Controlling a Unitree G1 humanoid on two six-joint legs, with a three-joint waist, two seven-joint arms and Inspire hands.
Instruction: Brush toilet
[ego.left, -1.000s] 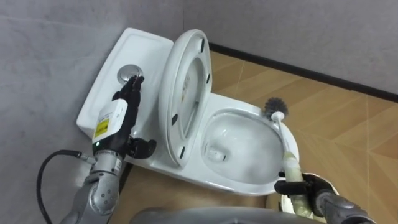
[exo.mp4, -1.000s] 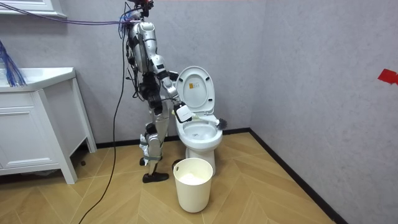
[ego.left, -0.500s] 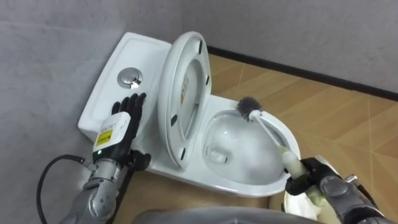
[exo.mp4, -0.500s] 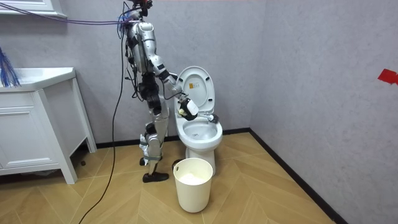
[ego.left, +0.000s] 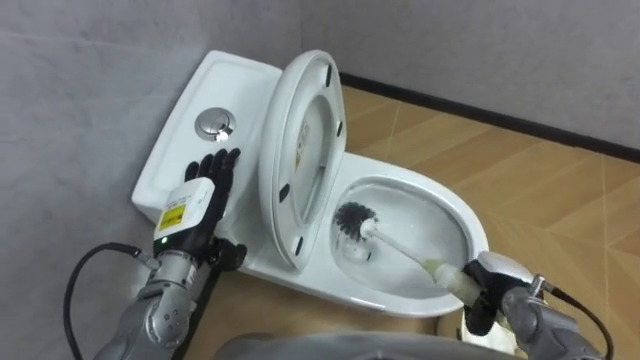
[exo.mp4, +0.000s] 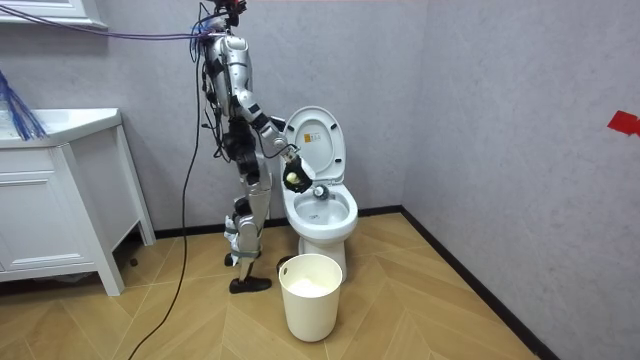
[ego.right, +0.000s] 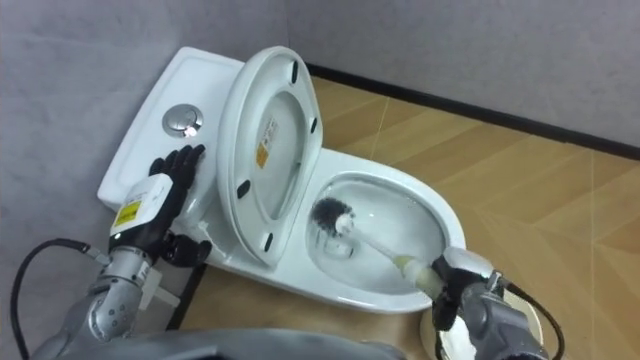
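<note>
The left hand (ego.left: 205, 185), fingers straight, lies flat over the white ceramic cistern (ego.left: 170, 150), just short of its round chrome flush button (ego.left: 214, 123). Right of it the raised white seat lid (ego.left: 300, 150), its sticker unreadable, stands before the white toilet bowl (ego.left: 400, 176). There the right hand (ego.left: 500, 300), curled round the handle, holds the black-bristled toilet brush (ego.left: 352, 222) head-down.

The toilet brush (ego.left: 395, 246) handle's end is hidden inside the curled fingers of the right hand (ego.left: 492, 296), whose forearm the lower edge cuts off. The raised seat (ego.left: 300, 150) hides part of the tank (ego.left: 215, 85). In the room view the brush's dark head can be made out
</note>
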